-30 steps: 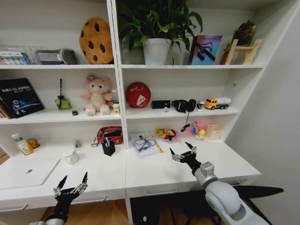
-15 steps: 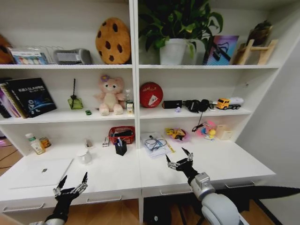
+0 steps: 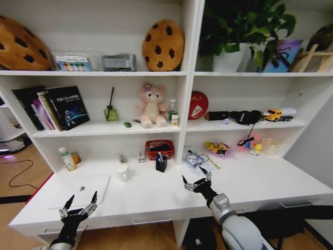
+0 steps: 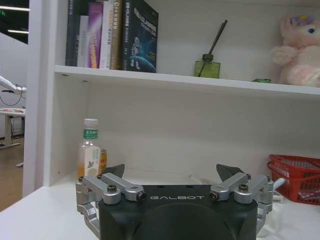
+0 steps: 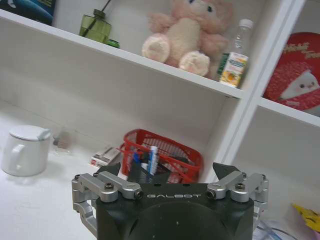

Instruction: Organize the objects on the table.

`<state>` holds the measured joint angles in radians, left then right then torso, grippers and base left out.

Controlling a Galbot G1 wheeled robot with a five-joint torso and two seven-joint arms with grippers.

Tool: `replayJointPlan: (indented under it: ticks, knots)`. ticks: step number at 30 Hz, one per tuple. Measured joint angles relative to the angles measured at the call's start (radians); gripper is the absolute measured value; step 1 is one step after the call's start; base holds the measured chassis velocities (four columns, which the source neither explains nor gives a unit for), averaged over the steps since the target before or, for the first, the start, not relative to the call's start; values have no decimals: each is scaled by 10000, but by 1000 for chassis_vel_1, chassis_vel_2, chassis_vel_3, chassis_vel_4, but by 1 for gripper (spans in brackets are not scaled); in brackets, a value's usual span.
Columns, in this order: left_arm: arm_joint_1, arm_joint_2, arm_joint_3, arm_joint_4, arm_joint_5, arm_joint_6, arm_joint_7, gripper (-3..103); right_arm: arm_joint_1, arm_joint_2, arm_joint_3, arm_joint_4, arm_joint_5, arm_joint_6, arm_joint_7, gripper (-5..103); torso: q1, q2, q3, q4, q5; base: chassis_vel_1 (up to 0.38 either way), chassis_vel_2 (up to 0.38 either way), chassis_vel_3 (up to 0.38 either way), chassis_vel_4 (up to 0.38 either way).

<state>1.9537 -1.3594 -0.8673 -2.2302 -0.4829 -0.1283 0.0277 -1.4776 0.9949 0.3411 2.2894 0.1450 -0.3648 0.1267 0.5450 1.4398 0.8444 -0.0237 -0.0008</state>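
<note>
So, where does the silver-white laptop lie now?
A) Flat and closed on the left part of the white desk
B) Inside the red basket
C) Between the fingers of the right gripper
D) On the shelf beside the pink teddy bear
A: the laptop lies closed and flat on the desk, just beyond the open left gripper.

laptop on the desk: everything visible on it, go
The silver-white laptop lies flat and closed on the left part of the white desk, near the front edge. Its lid looks like matte metal with a small dark logo at the centre. Nothing rests on it. The left gripper hovers just in front of it with fingers open, not touching. A white mug stands apart, behind and to the right.
</note>
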Motion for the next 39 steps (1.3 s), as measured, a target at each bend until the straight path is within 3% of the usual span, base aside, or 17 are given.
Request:
replayJointPlan:
  ticks: [10,15,16,24,39]
  knots:
    - [1,1,-3,0,0,0,0,100,87,-48,-104,-189,-17,-60,197,100,-2,2,0,5,8,329,333,-322,-325]
    - [1,1,-2,0,0,0,1,100,-61,-6,-67,-284,-21,101,341,100,-2,2,-1,0,6,167,47,-144,-127]
    - [2,0,-3,0,0,0,1,100,-76,3,-64,-317,-21,185,342,100,-1,0,0,10,9,83,-7,53,-20]
    - [1,-1,4,-1,0,0,4,100,-10,-26,14,-426,13,597,350,100,1,-2,3,-1,13,-65,-29,47,29]
    - [0,-1,1,-1,0,0,2,100,-112,-6,24,-244,202,405,226,100,3,-2,2,1,8,52,-40,-62,44]
